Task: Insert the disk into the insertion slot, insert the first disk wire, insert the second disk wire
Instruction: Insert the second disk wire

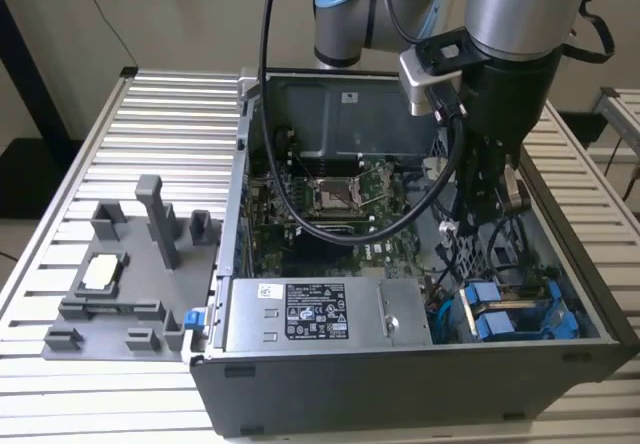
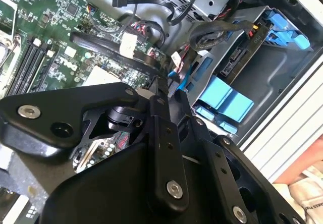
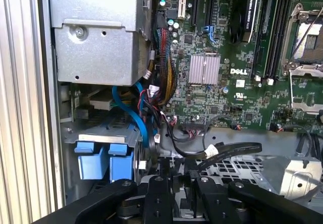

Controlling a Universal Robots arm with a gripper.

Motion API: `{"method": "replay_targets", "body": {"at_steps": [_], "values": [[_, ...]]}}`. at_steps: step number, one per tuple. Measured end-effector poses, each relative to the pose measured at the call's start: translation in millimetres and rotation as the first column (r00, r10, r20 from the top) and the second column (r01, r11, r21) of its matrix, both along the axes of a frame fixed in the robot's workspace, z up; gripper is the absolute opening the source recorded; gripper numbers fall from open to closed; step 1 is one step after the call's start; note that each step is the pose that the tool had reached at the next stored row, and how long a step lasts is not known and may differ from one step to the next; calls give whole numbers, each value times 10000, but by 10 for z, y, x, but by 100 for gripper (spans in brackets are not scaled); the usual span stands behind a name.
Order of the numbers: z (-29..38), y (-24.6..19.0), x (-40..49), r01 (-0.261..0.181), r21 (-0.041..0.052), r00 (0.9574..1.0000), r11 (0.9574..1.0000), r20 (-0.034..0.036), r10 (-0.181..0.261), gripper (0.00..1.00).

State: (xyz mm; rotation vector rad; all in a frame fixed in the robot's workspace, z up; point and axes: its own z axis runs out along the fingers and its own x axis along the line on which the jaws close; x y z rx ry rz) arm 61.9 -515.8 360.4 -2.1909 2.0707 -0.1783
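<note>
The disk [image 2: 236,60] sits in its bright blue carrier [image 2: 227,100] inside the insertion slot [image 2: 282,67], the grey drive cage at the case's corner; in the exterior view the carrier [image 1: 500,319] shows at the lower right. My gripper [image 1: 487,214] hangs inside the case, beside the cage on the motherboard side. In both wrist views a flat black disk wire [image 2: 116,45] [image 3: 229,151] runs into my gripper [image 2: 160,82] [image 3: 180,171], which is still part open. A second black wire with a free plug [image 2: 121,1] lies farther off.
A silver power-supply box [image 1: 320,314] fills the case's near side, with the green motherboard [image 1: 330,204] behind it. Coloured wire bundles [image 3: 164,77] crowd the gap by the cage. A grey fixture tray [image 1: 130,274] with upright posts stands on the slatted table at the exterior view's left.
</note>
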Motion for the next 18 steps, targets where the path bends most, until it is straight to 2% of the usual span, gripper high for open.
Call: {"method": "replay_targets", "body": {"at_steps": [6, 8, 9, 14, 18], "values": [[0, 0, -1, 0, 0, 10000, 10000, 0, 0, 26], [0, 0, -1, 0, 0, 10000, 10000, 1, 0, 24], [0, 0, -1, 0, 0, 10000, 10000, 1, 0, 17], [-1, -1, -2, 0, 0, 10000, 10000, 1, 0, 17], [-1, -32, -1, 0, 0, 10000, 10000, 0, 0, 16]]}}
